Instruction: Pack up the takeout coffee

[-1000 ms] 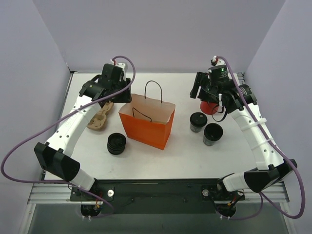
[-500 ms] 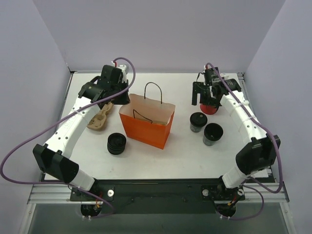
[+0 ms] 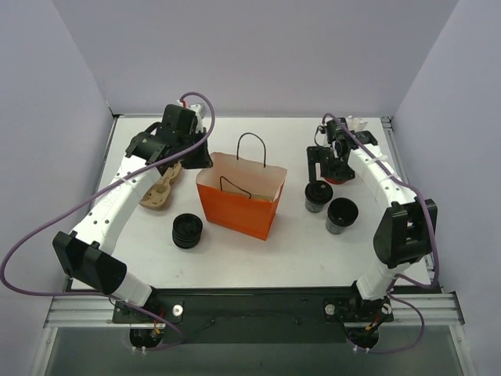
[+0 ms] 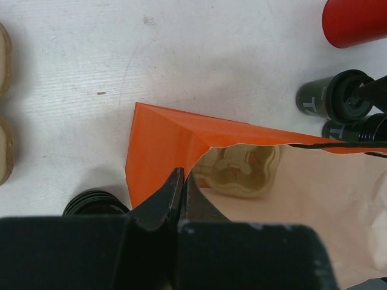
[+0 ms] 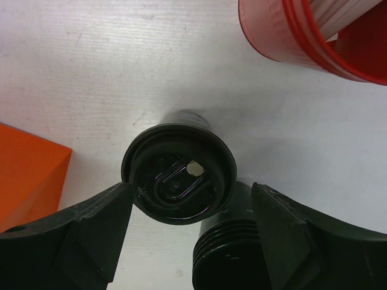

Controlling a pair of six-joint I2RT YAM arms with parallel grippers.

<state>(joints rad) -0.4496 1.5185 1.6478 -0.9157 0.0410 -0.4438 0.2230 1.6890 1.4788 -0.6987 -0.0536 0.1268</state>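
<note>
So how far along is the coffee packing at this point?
Done: a tan moulded-pulp carrier already lies inside the orange paper bag. In hand: the left gripper is shut on the bag's rim, and the open right gripper straddles the small dark lidded cup without gripping it. Left: grasp that cup, lift it and set it in the bag; a second dark cup also stands outside.

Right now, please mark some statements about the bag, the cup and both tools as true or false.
1. The left tool is shut on the rim of the orange bag. True.
2. The right tool is shut on the takeout coffee. False: it is open, with one finger on each side of the lid.
3. The orange bag lies flat. False: it stands upright, mouth open.
4. A beige tray lies inside the bag. True.
</note>
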